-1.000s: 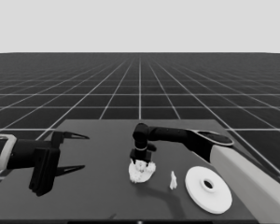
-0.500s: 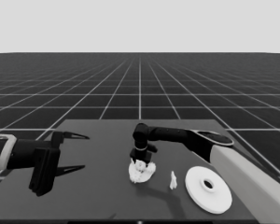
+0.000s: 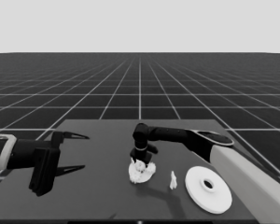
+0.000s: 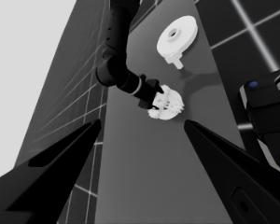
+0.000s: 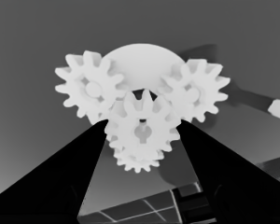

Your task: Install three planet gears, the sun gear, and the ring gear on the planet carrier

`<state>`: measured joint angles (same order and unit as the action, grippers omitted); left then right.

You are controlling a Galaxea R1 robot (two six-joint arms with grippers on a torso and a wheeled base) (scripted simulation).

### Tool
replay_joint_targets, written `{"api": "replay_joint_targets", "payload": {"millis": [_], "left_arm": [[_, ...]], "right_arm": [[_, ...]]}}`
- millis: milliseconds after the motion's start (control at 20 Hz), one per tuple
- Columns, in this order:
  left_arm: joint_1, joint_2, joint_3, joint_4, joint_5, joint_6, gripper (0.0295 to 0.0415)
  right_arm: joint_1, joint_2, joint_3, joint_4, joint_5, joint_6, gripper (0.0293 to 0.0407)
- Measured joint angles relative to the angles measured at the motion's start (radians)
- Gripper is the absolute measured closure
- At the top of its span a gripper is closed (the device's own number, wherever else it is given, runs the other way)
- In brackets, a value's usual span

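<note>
The small white toothed gear [image 5: 142, 130] sits pinched between the right gripper's [image 5: 142, 140] two black fingers, its flat face toward the wrist camera and its keyed middle hole plain to see. It hangs over the centre of the smaller white round part [image 5: 142, 60], which lies flat on the dark table [image 3: 102, 140] a little right of the middle and toward the near edge. Two more white toothed gears, one [image 5: 91, 86] on each side and the other [image 5: 196, 91] opposite, lie flat on that round part, their teeth close against the held gear's. A fourth gear [image 5: 137, 161] peeps out from under the held one.

In the head view the right arm reaches in from the right edge, runs level over the table, then bends at the wrist so the gripper points straight down onto the cluster. Just to its right stands a thin white piece [image 3: 173, 180], upright. Beyond that, near the table's right near corner, the larger white round part [image 3: 208, 190] lies flat, hole up.

The left gripper [image 3: 70, 151] waits over the table's left end, fingers spread wide and level, pointing right, holding nothing.
</note>
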<state>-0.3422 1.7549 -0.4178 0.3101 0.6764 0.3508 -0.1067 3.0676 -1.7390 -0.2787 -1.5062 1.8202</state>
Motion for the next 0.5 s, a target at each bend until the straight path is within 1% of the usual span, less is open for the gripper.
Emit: {"api": "replay_joint_targets", "payload": {"millis": [500], "left_arm": [[0.000, 0.000, 0.000, 0.000, 0.000, 0.000, 0.0326]], "right_arm": [[0.000, 0.000, 0.000, 0.000, 0.000, 0.105, 0.0390]]}}
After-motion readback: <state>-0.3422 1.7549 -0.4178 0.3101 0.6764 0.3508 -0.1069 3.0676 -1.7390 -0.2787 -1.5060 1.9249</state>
